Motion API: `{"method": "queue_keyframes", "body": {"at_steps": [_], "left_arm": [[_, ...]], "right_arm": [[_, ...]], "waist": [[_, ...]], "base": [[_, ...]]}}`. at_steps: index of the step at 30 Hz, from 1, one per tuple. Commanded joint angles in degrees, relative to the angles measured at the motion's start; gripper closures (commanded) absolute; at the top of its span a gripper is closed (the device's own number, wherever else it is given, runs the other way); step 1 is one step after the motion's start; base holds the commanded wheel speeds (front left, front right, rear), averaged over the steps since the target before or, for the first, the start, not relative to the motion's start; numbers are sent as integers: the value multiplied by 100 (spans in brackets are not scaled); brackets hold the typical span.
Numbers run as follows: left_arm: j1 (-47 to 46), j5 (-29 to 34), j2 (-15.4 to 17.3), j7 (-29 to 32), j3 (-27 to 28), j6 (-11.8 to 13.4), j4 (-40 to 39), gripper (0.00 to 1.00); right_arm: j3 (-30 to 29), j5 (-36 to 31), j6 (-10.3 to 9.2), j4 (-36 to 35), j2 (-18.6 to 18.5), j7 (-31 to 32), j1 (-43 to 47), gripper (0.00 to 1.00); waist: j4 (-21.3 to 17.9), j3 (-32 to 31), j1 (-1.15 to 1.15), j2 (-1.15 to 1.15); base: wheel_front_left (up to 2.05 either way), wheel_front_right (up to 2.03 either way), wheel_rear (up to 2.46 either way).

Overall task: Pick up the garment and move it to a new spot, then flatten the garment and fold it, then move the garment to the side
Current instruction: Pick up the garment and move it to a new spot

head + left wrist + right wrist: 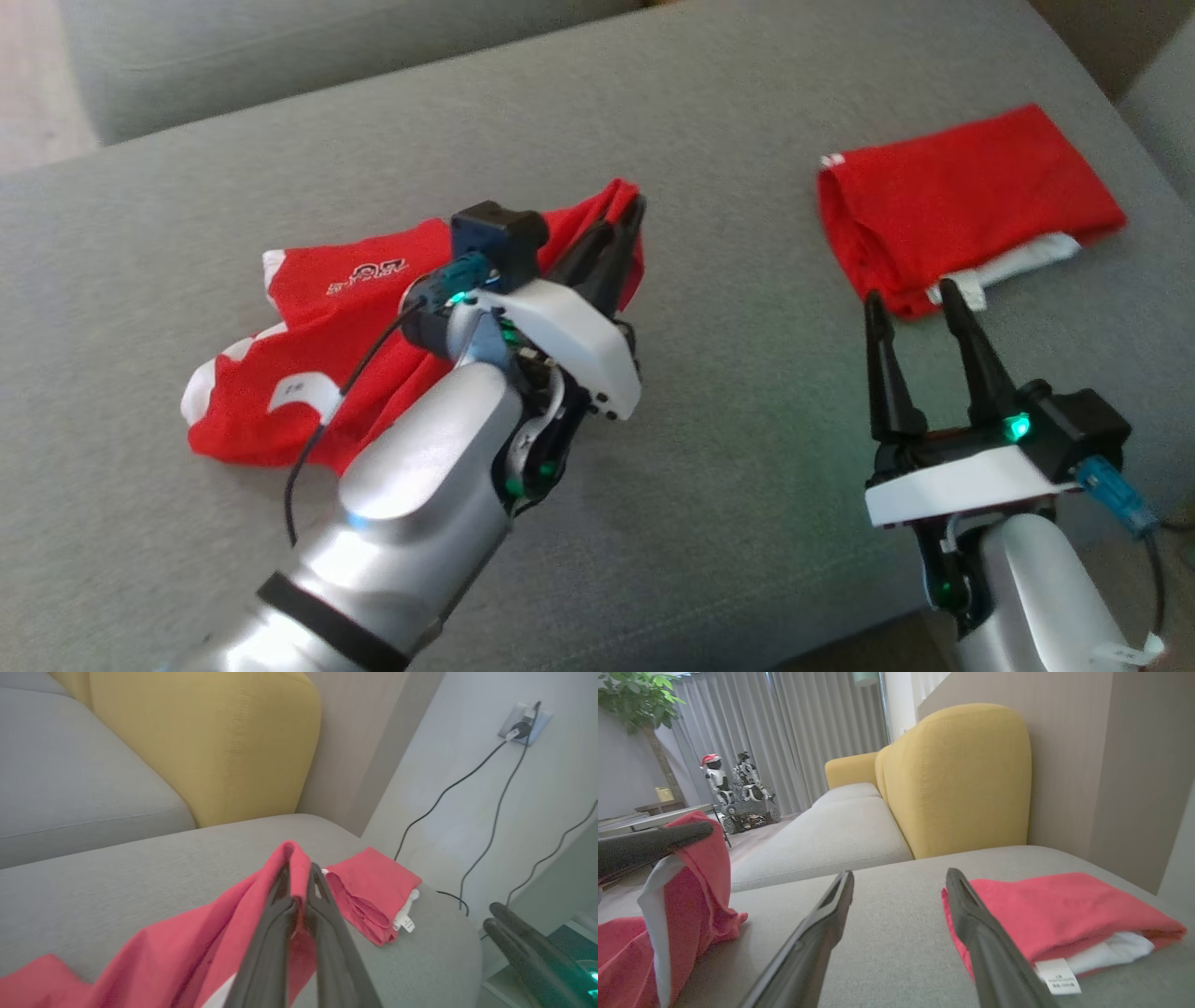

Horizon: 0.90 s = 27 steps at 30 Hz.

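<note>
A crumpled red garment [308, 373] with white trim and a white print lies on the grey sofa seat [728, 448] at the left. My left gripper [630, 219] is shut on its right edge and holds that fold raised off the seat; in the left wrist view the red cloth [196, 942] is pinched between the fingertips of my left gripper [299, 868]. My right gripper [910, 294] stands open just in front of a second, folded red garment [962, 196]. In the right wrist view my right gripper [899, 875] is empty, with the folded piece [1064, 910] beside its right finger.
A yellow backrest [957, 774] rises behind the seat. The seat's rounded edge drops off near the folded garment [369, 891], with black cables [495, 812] on the wall beyond. Other robots [738, 788] stand far across the room.
</note>
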Motion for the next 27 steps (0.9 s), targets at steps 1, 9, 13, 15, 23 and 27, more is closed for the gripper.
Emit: {"method": "queue_keyframes", "body": {"at_steps": [1,9,13,15,23,27], "left_arm": [[-432,-223,58,-196,-40,98,-70,100],[-917,-1135,57,-467,-1123,158,358,0],[-1054,-1390,57,-607,-1239,193,591,0],[-1104,-1472,57,-659,-1146,203,685,0],[-765,-996,492,-701,92,145,556,0],[-34,-634,975,-702,937,168,86,0]], "right_arm": [[184,55,-4,-135,-19,-58,-278,0],[266,95,-4,-74,-19,-62,-329,0],[213,79,-4,-65,-19,-62,-313,0],[175,53,-4,-55,-19,-62,-294,0],[-60,-105,-4,-3,-19,-63,-60,0],[-145,-164,-4,78,-19,-63,153,0]], "waist": [[-218,172,0,0],[-209,191,0,0],[1,119,0,0],[146,62,0,0],[920,-275,0,0],[1287,-426,0,0]], "base": [[0,0,0],[0,0,0],[0,0,0],[0,0,0],[0,0,0],[0,0,0]]}}
